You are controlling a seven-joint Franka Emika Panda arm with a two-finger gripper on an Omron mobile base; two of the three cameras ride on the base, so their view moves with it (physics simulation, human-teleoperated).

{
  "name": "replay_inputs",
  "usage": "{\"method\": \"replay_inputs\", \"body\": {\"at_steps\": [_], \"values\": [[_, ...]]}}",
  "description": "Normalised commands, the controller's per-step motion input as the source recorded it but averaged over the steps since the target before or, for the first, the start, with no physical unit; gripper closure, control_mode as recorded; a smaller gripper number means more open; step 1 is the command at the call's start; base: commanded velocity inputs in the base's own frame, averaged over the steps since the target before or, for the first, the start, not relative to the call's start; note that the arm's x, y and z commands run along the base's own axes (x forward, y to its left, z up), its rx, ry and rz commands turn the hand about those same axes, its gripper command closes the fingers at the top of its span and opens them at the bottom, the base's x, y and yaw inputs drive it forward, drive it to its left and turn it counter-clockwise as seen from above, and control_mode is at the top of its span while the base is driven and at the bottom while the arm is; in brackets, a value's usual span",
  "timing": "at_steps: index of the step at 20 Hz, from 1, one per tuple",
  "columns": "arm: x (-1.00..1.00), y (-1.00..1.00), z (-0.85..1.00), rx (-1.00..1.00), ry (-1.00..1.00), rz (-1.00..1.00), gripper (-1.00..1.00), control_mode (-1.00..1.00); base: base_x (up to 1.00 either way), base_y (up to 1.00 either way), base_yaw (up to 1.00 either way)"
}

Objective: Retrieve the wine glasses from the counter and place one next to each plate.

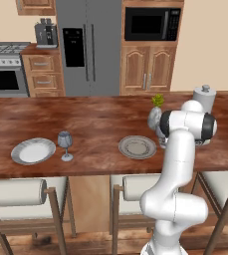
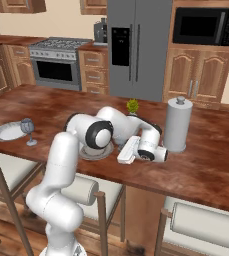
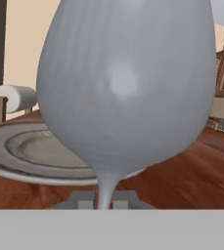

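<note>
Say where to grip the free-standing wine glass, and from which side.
Grip the wine glass by its thin stem, just under the bowl, fingers level: it stands upright, and the rounded bowl looks too wide to pinch. Approach from the side away from the plate, which sits close beside it.

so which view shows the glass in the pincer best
The hand view: the held wine glass looms close, bowl and stem clear, pinched at the stem. In both base views the arm covers it.
</note>
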Motion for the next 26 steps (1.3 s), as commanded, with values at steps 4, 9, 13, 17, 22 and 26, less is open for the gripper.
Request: {"method": "replay_inputs", "body": {"at_steps": [4,9,13,17,22,26], "values": [[0.00,-0.10,-0.64,0.00,0.00,0.00,1.00,-1.00,0.00,0.00,0.00],[0.00,-0.11,-0.67,0.00,0.00,0.00,-1.00,-1.00,0.00,0.00,0.00],[-0.01,-0.32,-0.45,0.00,0.00,0.00,-1.00,-1.00,0.00,0.00,0.00],[-0.03,-0.49,-0.30,0.00,0.00,0.00,-1.00,-1.00,0.00,0.00,0.00],[-0.01,-0.44,-0.16,0.00,0.00,0.00,-1.00,-1.00,0.00,0.00,0.00],[-0.07,-0.51,0.03,0.00,-0.02,0.00,-1.00,-1.00,0.00,0.00,0.00]]}}
